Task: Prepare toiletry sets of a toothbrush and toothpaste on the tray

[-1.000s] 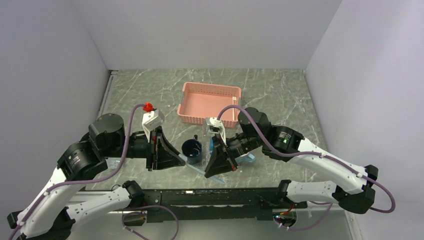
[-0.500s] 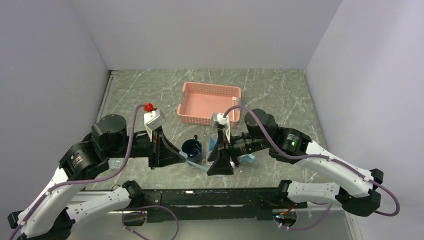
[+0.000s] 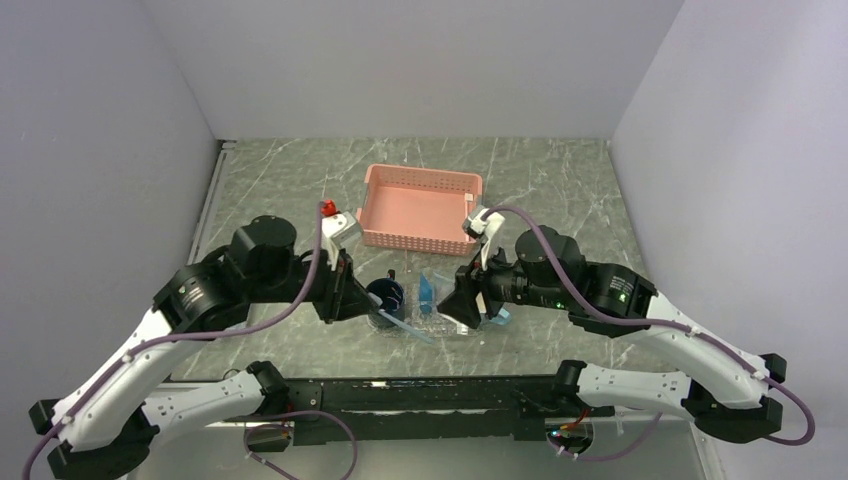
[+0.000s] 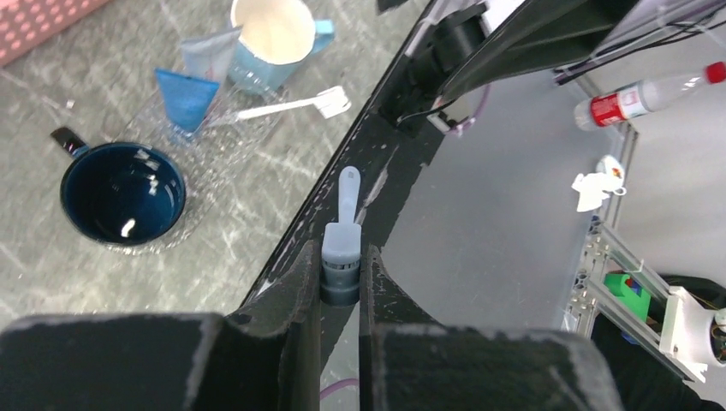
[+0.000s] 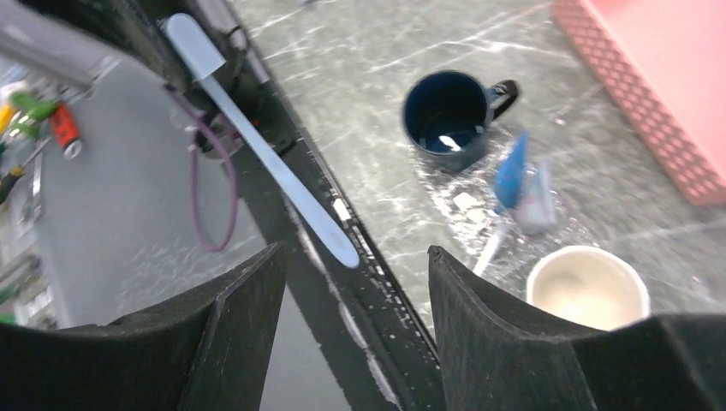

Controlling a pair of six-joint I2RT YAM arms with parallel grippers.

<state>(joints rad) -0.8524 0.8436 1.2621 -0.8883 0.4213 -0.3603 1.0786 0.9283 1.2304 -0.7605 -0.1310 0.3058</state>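
Observation:
My left gripper (image 4: 341, 257) is shut on the end of a pale grey-white toothbrush (image 4: 347, 195), which sticks out over the table. My right gripper (image 5: 355, 251) is open, with that toothbrush (image 5: 257, 137) lying free just beyond its jaws. The clear tray (image 4: 231, 154) sits beside the dark blue mug (image 4: 122, 193). On the tray lie a second toothbrush (image 4: 291, 105) and two toothpaste tubes, a blue toothpaste (image 4: 187, 96) and a paler one (image 4: 208, 58). In the top view my left gripper (image 3: 362, 305) and right gripper (image 3: 462, 303) face each other across the tray (image 3: 450, 328).
A pink slatted basket (image 3: 418, 205) stands behind the tray. A light blue mug with a white inside (image 4: 274, 34) sits at the tray's right end, under my right gripper. The black base rail (image 3: 420, 395) runs along the table's near edge.
My right gripper has opened off the toothbrush and pulled back to the right. My left arm has swung right toward the dark mug, keeping the toothbrush.

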